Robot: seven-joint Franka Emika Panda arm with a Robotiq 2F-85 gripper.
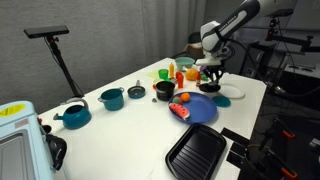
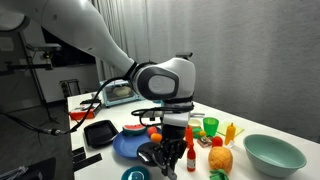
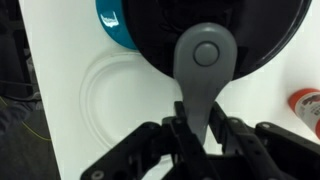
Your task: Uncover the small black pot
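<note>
The step in hand is moving the pan, and the grasp on it looks made. The shallow black pan (image 1: 209, 87) is held close to the counter (image 1: 120, 140) edge that the arm reaches in over, toward the corner at that end, with the blue plate (image 1: 200, 108) just inward of it. In the wrist view the pan (image 3: 160, 30) fills the upper part of the picture, and a flat grey handle (image 3: 205, 55) runs from the pan down into the fingers (image 3: 181, 128).

The fingers are drawn in close, pinching the narrow end of that grey handle between them, with no gap showing on either side of it. They touch nothing else that can be seen. Whether the pan sits on the counter or is already a little raised cannot be told.

I judge the next move to be a straight lowering and then a release if the pan is raised, or a straight lift if it is not, keeping the pinch firm while it moves so the handle does not slip or let the pan swing. Care is needed sideways: a teal round piece (image 3: 115, 25) lies just beside the pan, and a red bottle (image 2: 188, 150) stands near on the other side.
</note>
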